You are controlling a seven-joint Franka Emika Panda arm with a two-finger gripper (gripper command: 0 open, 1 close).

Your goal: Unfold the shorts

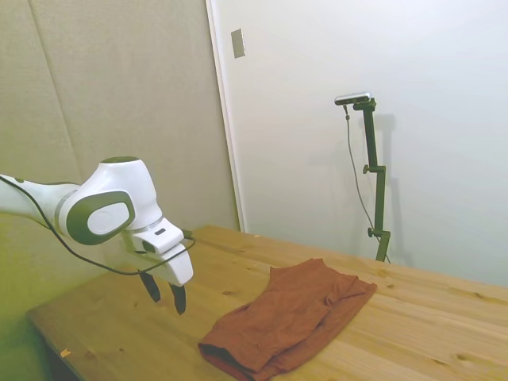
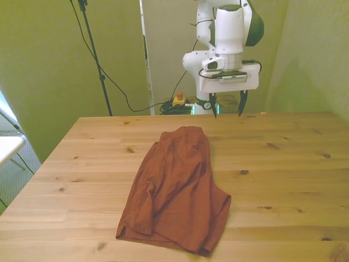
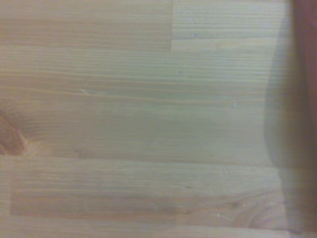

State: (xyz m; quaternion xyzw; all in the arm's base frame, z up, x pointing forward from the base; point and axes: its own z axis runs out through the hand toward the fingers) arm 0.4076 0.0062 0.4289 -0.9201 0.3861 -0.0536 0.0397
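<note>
From the side we see the shorts point(image 1: 290, 320) lying folded on the wooden table point(image 1: 429, 333), their long axis slanting from the table's near edge up toward the far right of the picture. The thicker folded end sits at the near edge; the other end points away toward the white wall point(image 1: 429, 119). The gripper point(image 1: 164, 295) hangs over bare wood well apart from the cloth, its two dark fingers spread with nothing between them. A padded beige panel point(image 1: 103, 95) fills the wall behind the arm.

From the front we see the shorts point(image 2: 175, 188) near the middle of the table point(image 2: 283, 164), folded over themselves, long axis running from the far middle toward the near edge and leaning a little to the front view's left. The narrow rounded end points toward the gripper point(image 2: 228, 108), which hangs above the far edge, fingers apart. A black cable point(image 2: 117, 87) trails down the greenish wall behind.

At the wrist we see blurred wood planks point(image 3: 138, 119) and a reddish-brown strip along one edge, likely the shorts point(image 3: 306, 74).
</note>
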